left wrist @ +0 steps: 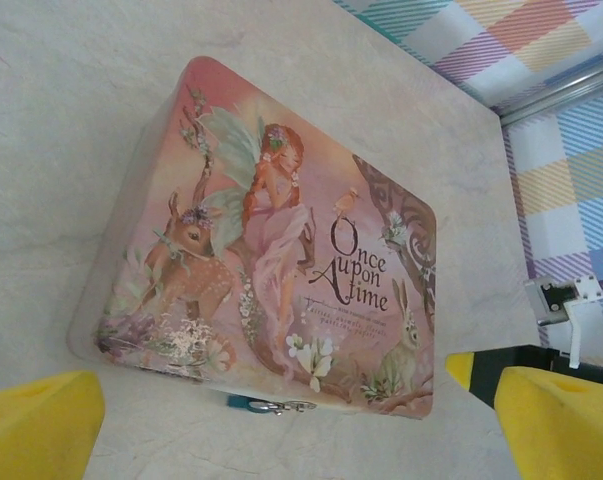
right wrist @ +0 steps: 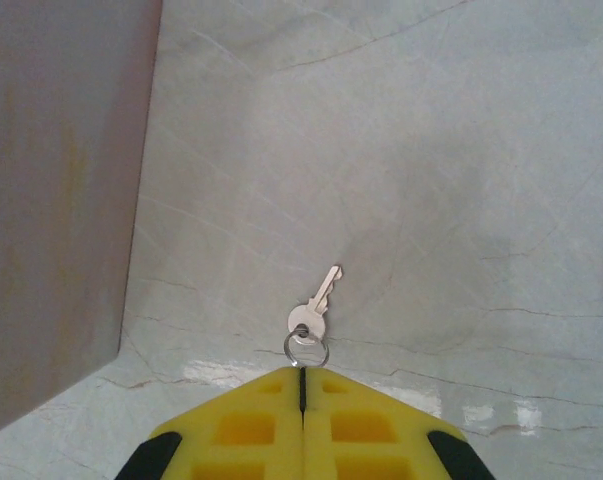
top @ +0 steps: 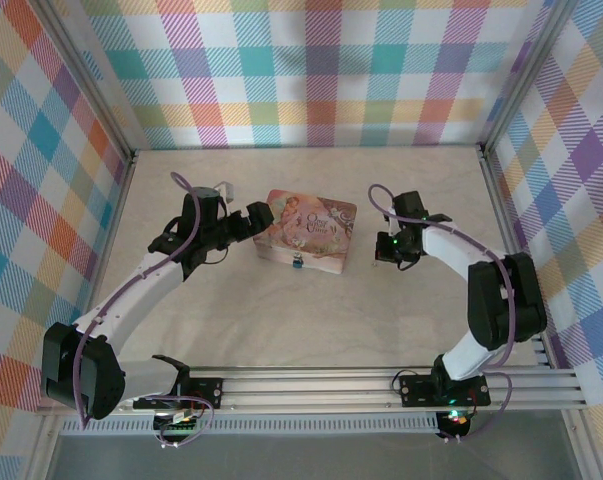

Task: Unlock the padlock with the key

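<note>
Two arms flank the pink "Once Upon a Time" tin (top: 311, 232) at the middle of the table (top: 281, 330), one at each short end. The padlock (top: 297, 262), tiny and blue-bodied, hangs at the tin's front wall, the side facing the arm bases. Its silvery shackle lies sideways against the clasp. It is too small to tell whether it is locked, though nothing suggests it is open.

The right jaws are clenched, yellow fingers (right wrist: 251, 430) pressed flat together and nipping the key ring (right wrist: 307, 348). The key (right wrist: 318, 300) juts out beyond the tips, blade pointing away and a little to the right, over bare table beside the tin's end wall. Holding it by the ring leaves the whole blade free for the keyhole. I judge that it also lets the key swivel, so aiming it may be fussy.

The left jaws are released and spread wide at the tin's opposite end, facing across the lid toward the padlock. That stance reads as readiness to steady the tin or pinch the lock body while the key goes in.

Key and padlock are well apart, so the key has yet to come round to the front wall.
</note>
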`<move>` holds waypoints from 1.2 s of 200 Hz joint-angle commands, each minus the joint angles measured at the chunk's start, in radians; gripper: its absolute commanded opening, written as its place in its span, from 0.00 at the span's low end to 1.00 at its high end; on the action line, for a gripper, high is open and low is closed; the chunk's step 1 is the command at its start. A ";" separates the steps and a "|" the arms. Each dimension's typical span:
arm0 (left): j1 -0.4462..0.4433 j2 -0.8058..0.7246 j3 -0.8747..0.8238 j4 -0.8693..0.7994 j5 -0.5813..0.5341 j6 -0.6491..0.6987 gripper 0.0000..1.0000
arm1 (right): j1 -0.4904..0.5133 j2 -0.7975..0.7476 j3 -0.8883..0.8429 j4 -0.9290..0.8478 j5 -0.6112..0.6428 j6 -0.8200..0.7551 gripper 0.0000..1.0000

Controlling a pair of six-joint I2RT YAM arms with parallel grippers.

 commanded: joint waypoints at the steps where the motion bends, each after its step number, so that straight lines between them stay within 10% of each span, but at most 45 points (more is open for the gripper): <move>1: -0.005 0.002 -0.009 0.029 0.044 -0.069 1.00 | 0.002 -0.035 -0.019 0.036 -0.026 0.015 0.00; 121: -0.005 0.021 -0.022 0.066 0.069 -0.134 1.00 | 0.063 0.127 0.079 -0.095 0.077 -0.009 0.31; 240: -0.005 0.020 -0.011 0.040 0.063 -0.119 1.00 | 0.074 0.159 0.091 -0.097 0.102 -0.010 0.03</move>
